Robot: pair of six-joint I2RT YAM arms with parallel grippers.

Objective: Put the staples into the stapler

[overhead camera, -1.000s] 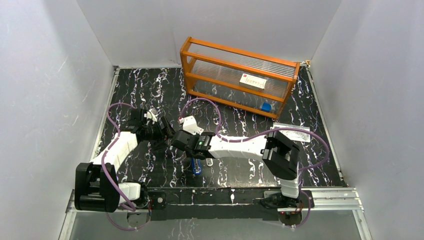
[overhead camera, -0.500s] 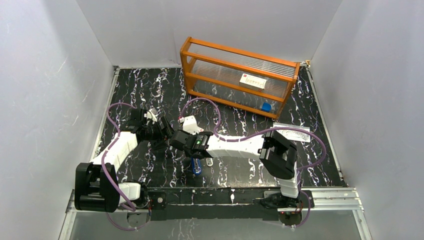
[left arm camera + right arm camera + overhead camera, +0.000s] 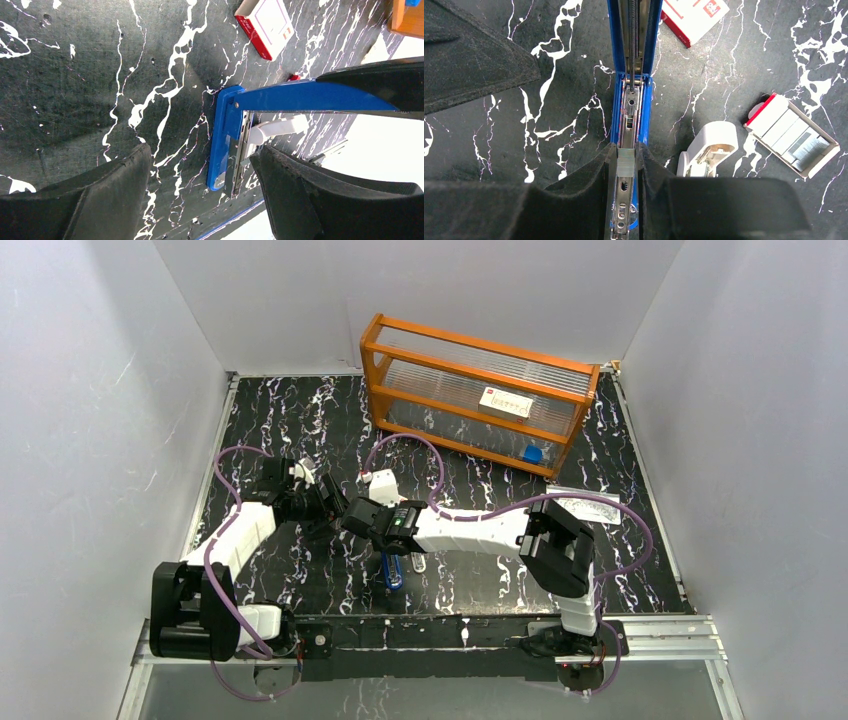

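Black, white-veined tabletop (image 3: 300, 420), shown from above and from both wrists. Near its near edge, a little left of the middle: the stapler (image 3: 646, 115), blue, hinged wide open, lid (image 3: 651, 30) tipped up at the far end, bare metal channel (image 3: 629, 120) running from near to far. Right hand (image 3: 626, 155) clenched on the staples (image 3: 626, 164), a small silvery block, poised directly over the near part of that channel and lined up with its long axis; already touching the metal or not, impossible to tell. Clearly the nearer hand, and the one placed to do the loading. Left hand (image 3: 202, 150) released, fingers spread wide, held above the tabletop to the stapler's left, gripping nothing and apparently touching nothing. Likely next move: a short drop into the channel and a push toward the hinge, with little room for sideways error between such narrow walls. Possible snags: the spring rod (image 3: 632, 40) under the raised lid, or the block tilting and catching on a rim. Just right of the stapler, a white rounded object (image 3: 709, 147); further right, an open tray (image 3: 791, 137) of spare strips; towards the far edge, a red-and-white box (image 3: 694, 15). None across the path. Along the far edge, well apart, an orange rack (image 3: 470, 390).
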